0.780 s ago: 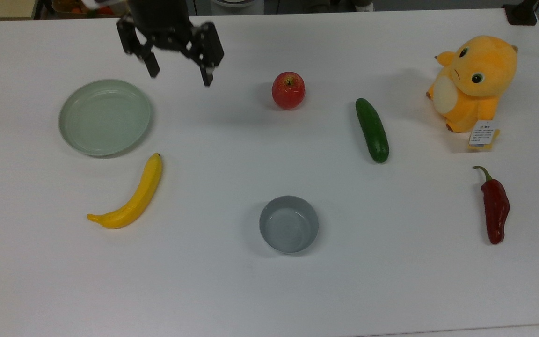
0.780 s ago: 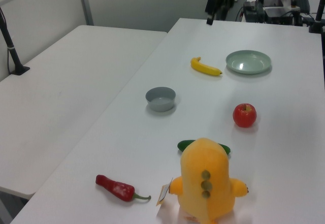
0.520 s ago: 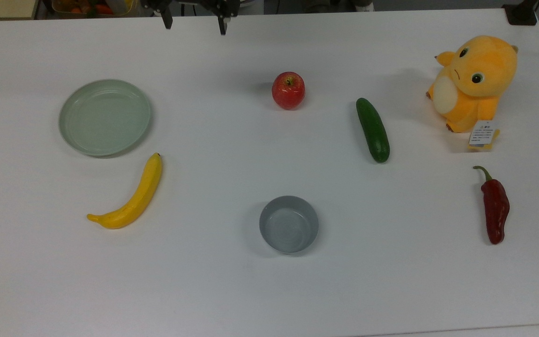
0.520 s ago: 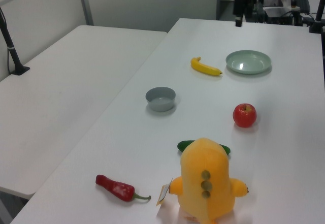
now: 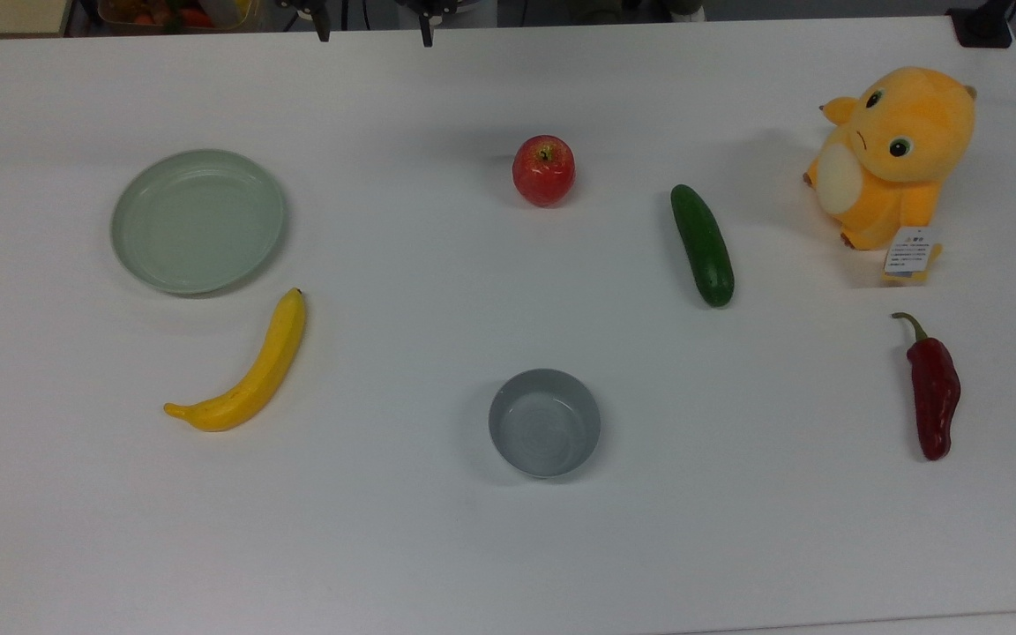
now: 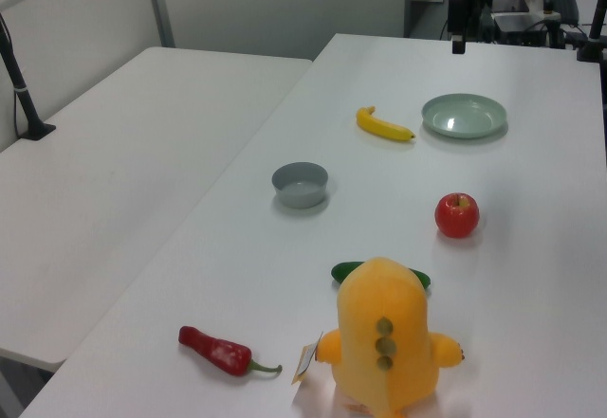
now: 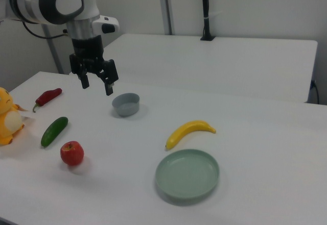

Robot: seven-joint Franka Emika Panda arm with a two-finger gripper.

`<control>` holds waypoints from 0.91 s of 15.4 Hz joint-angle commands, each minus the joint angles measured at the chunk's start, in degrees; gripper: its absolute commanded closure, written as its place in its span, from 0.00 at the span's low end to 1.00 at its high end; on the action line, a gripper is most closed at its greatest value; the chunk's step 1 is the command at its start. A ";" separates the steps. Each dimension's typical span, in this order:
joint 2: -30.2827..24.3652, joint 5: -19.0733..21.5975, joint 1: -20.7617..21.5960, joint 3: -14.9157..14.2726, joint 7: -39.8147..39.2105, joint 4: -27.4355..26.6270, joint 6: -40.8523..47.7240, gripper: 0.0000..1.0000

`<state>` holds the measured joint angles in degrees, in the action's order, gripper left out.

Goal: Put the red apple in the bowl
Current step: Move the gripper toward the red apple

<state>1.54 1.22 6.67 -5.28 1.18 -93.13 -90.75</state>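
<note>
Right view: gripper (image 7: 96, 85) high above the table (image 7: 245, 133), fingers spread wide and holding nothing, with the red apple (image 7: 72, 153) well below and toward the right view's near left, resting beside the cucumber (image 7: 54, 130). Bowl (image 7: 125, 104) just right of the gripper, well apart from the apple. Judged next: down and toward the apple, nothing between.

Red apple (image 5: 543, 170) ringed by bare worktop (image 5: 437, 547); cucumber (image 5: 701, 244) nearest obstacle, toward top view's right. Bowl (image 5: 544, 422) unobstructed, open white surface between them.
</note>
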 commanded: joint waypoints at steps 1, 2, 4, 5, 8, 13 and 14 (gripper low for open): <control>0.48 -0.43 1.24 -1.23 -5.11 1.80 2.07 0.00; 0.57 -0.51 1.33 -1.14 -5.31 1.81 2.07 0.00; 0.49 -0.34 1.50 -1.05 -6.10 1.81 2.07 0.00; 0.57 -0.43 2.55 -1.05 -5.93 1.55 2.07 0.00; 3.28 -0.34 4.57 -1.05 -5.49 0.93 1.37 0.00; 5.23 -0.43 8.44 -1.05 -3.20 -0.56 -0.13 0.00; 5.14 -0.43 8.88 -1.05 -3.20 -0.91 -0.13 0.00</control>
<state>7.29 1.21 13.52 -5.28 -2.90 -93.23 -90.53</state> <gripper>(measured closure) 0.000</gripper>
